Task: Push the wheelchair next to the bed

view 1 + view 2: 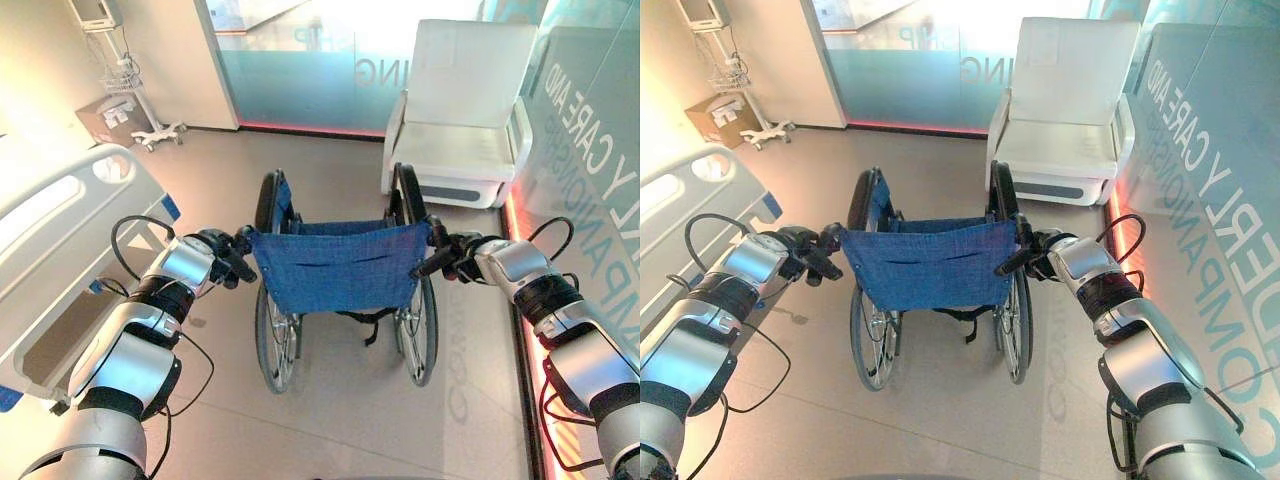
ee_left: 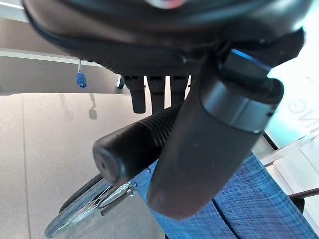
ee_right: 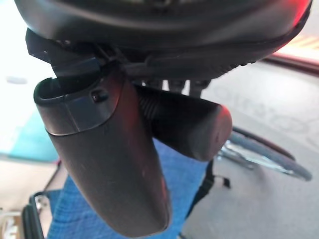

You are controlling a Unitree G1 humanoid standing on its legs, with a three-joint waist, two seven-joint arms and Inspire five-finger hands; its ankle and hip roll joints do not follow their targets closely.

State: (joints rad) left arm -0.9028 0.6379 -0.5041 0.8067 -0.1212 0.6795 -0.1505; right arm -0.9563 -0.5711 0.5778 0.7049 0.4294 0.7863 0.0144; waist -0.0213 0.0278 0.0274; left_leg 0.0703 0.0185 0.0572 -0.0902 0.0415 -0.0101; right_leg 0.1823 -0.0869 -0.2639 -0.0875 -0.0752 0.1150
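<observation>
A wheelchair (image 1: 338,266) with a blue cloth back and black wheels stands in the middle of the floor, facing away from me. My left hand (image 1: 226,257) is open at its left push handle (image 2: 134,147), thumb (image 2: 209,134) lying over the ribbed grip. On the other side my right hand (image 1: 457,256) is open at the right push handle (image 3: 192,124), with its thumb (image 3: 107,164) across it. The bed (image 1: 60,250), white with a rounded footboard and side rail, lies along the left, about an arm's width from the wheelchair.
A white armchair (image 1: 462,115) stands ahead on the right against a frosted glass wall (image 1: 300,60). A lettered glass partition (image 1: 590,170) runs along the right. A wheeled stand (image 1: 135,95) and a cardboard box (image 1: 720,115) sit at the far left.
</observation>
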